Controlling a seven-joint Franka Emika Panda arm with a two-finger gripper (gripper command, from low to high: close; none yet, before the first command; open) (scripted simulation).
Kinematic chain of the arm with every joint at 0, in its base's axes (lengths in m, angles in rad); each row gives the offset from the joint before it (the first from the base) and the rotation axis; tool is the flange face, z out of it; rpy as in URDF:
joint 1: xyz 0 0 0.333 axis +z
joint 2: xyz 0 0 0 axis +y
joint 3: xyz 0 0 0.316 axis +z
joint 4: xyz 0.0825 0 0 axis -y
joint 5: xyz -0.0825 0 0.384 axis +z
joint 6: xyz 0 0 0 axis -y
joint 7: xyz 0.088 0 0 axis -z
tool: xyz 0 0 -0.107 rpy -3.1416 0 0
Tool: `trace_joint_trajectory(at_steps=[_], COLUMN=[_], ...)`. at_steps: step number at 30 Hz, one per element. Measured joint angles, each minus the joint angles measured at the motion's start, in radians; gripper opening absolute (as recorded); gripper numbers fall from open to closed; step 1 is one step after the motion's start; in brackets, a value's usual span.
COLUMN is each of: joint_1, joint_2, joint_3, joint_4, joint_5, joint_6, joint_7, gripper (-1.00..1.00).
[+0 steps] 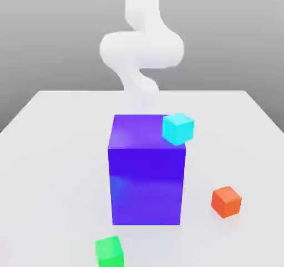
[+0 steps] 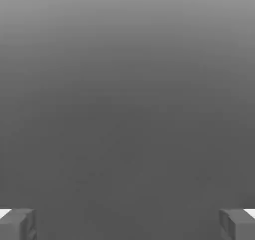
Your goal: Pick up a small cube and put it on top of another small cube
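**Tall blue block stands mid-table among three small cubes**

A large blue block (image 1: 147, 171) stands upright near the middle of the white table (image 1: 50, 149), hiding the table surface directly behind it. At its upper corner on the exterior view's right appears a small cyan cube (image 1: 178, 128); that cube rests on the block's top. A small red cube (image 1: 226, 201) lies on the table beside the block, toward the edge on the exterior view's right and a little nearer the front edge. A small green cube (image 1: 109, 251) sits close to the front edge, just to the exterior view's left of the block's front face. The three small cubes are well apart from one another.

The exterior view has the white arm (image 1: 141, 46) rising behind the block, above the far edge of the table, its lower part blocked by the block.

The hand view looks onto plain grey background, with the gripper (image 2: 127, 225) framed by two grey fingertips (image 2: 18, 224) set wide apart. The claw is spread fully, released, holding and touching nothing.
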Motion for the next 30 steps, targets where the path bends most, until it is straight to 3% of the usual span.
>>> trace_joint_trajectory(at_steps=[30], joint_1=[-0.324], joint_2=[1.098], joint_3=[-0.236], joint_4=[0.136], joint_5=[0.193], joint_6=[0.243], joint_7=[0.397], gripper=[0.00])
